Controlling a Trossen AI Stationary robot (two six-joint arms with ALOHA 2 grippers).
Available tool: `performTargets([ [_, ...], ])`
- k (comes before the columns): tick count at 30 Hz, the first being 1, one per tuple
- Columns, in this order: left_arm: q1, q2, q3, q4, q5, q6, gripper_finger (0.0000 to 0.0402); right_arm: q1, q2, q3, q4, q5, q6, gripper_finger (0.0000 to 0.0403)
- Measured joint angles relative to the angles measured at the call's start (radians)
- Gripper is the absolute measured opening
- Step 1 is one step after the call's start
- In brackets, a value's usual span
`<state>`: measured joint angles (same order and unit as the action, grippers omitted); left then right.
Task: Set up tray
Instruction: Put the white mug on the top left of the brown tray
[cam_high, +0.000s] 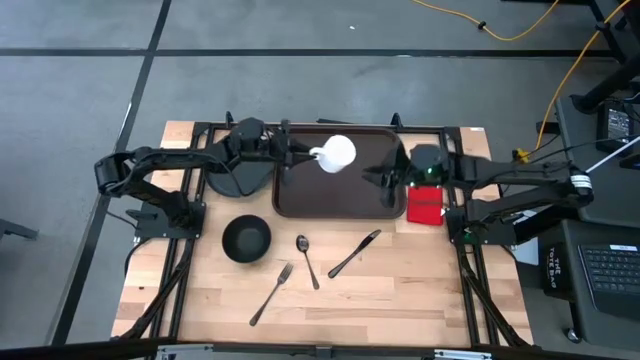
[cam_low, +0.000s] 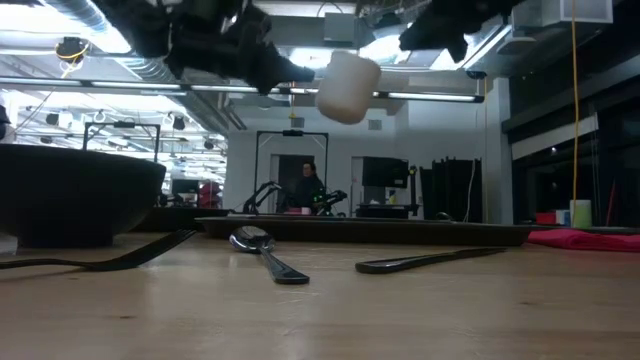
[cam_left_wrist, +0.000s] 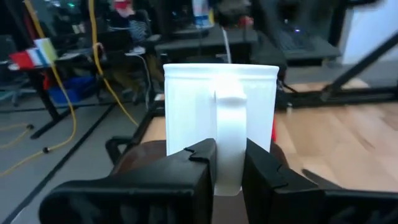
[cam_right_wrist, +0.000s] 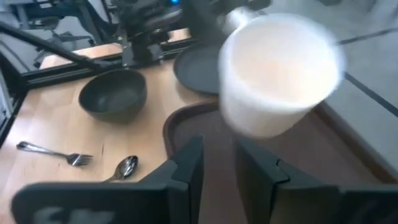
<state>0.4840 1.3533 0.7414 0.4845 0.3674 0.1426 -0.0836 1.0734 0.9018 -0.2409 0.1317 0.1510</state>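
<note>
Bowl (cam_high: 246, 240), spoon (cam_high: 307, 259), knife (cam_high: 354, 253) before tray (cam_high: 300, 196).

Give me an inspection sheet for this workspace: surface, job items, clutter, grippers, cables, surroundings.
Surface: wooden table, bare boards at the near edge.
Job's things: brown tray at the far side, nothing resting on it; white mug held above it.
Clutter: black plate, black bowl, fork, spoon, knife, red napkin.
Grippers: left gripper jaws shut on the mug's handle; right gripper jaws open, empty, over the tray.
Cables: yellow cable on the floor.
Surroundings: a person beyond the table.
</note>
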Motion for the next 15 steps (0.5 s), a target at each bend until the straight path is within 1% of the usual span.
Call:
performTargets([
  [2, 0.033, 0.000, -0.030, 0.035, 0.019, -0.015, 0.0040, 0.014, -0.002, -0.068, 0.097, 0.000, -0.004, 0.0087],
  [7, 0.080, 0.000, -0.081, 0.077, 0.024, -0.017, 0.0038, 0.025, -0.003, -0.244, 0.359, 0.003, -0.028, 0.0087],
  [12, 0.121, 0.005, -0.102, 0.138, 0.024, -0.017, 0.0040, 0.025, -0.004, -0.401, 0.586, 0.076, -0.032, 0.0087],
  [15, 0.147, 0.016, -0.123, 0.183, 0.077, -0.017, 0.0042, 0.025, -0.004, -0.475, 0.680, 0.109, -0.048, 0.0087],
])
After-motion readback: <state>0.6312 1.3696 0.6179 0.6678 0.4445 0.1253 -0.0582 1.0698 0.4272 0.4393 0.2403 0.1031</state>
